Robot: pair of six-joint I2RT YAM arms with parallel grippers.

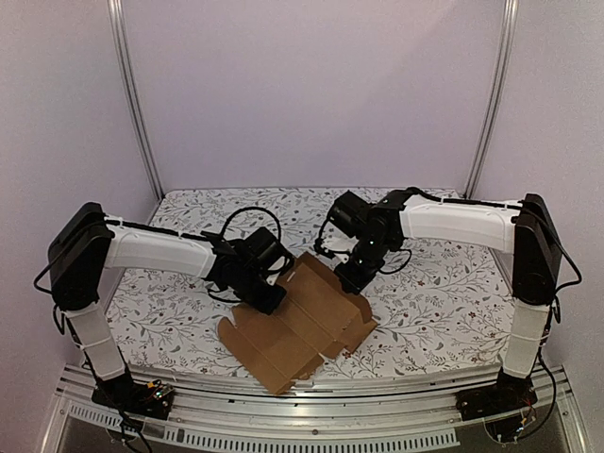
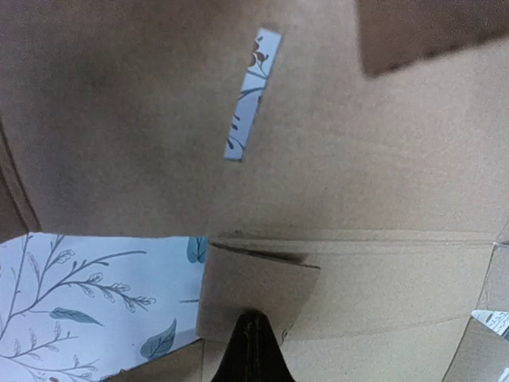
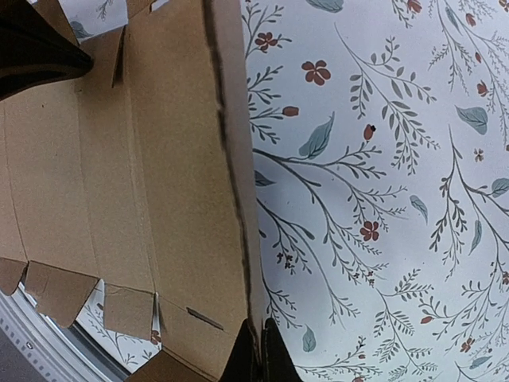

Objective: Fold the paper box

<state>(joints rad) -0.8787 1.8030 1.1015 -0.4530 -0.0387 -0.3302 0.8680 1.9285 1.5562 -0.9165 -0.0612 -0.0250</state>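
Note:
The paper box (image 1: pixel 297 326) is a flat brown die-cut cardboard sheet with creases and flaps, lying near the table's front edge. My left gripper (image 1: pixel 271 294) rests on its far left part. In the left wrist view this gripper (image 2: pixel 253 338) is shut, its tips pressed against a small raised flap (image 2: pixel 258 278) that faces the camera; the panel (image 2: pixel 358 159) fills the view behind it. My right gripper (image 1: pixel 354 278) is at the sheet's far right edge. In the right wrist view it (image 3: pixel 260 354) is shut on a raised side strip (image 3: pixel 231 159) of the paper box, the cardboard passing between its fingers.
A floral tablecloth (image 1: pixel 434 293) covers the table. An aluminium rail (image 1: pixel 377 385) runs along the near edge, just beyond the sheet's front corner. White walls and two metal posts close off the back. The left arm's dark gripper (image 3: pixel 32 48) shows across the sheet.

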